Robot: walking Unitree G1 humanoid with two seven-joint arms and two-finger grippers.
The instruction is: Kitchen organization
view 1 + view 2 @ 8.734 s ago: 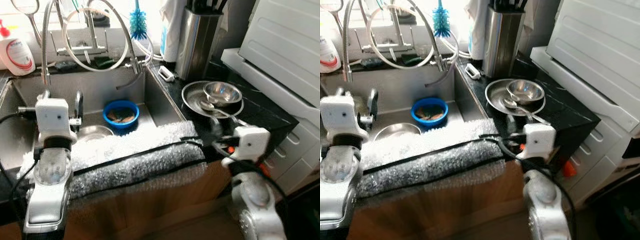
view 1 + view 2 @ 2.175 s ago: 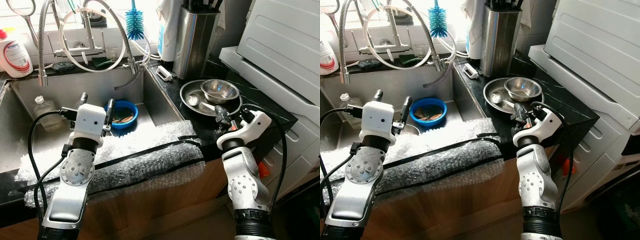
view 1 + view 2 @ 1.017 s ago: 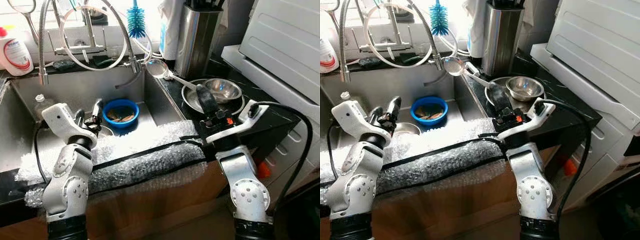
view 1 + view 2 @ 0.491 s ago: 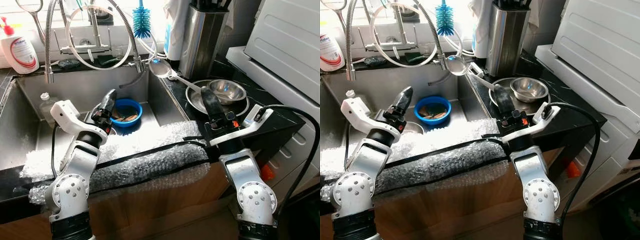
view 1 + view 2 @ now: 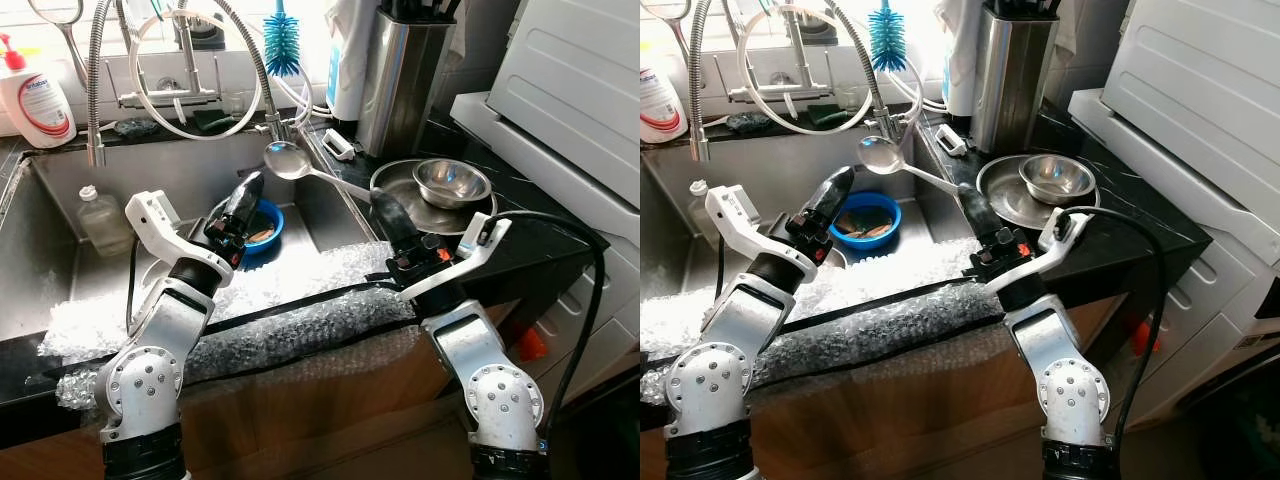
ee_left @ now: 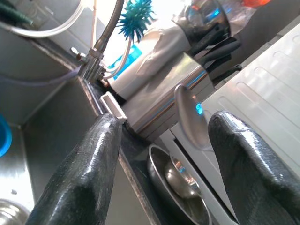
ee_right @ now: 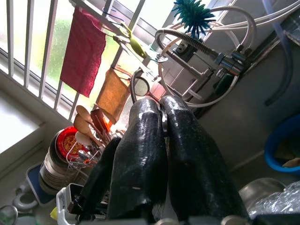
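From the head views, the right gripper (image 5: 388,222) clenches a ladle (image 5: 300,165) held over the sink (image 5: 60,205). The left wrist view shows the left gripper (image 6: 161,164) spread wide, the ladle's bowl between its fingers (image 6: 89,168). In the right wrist view, pads (image 7: 140,154) pinch the handle.

Left gripper (image 5: 243,196) parted, right gripper (image 5: 385,215) clamped.

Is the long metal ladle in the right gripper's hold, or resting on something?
Held. The right gripper is shut on the long metal ladle's handle, with the bowl raised over the steel sink, touching nothing.
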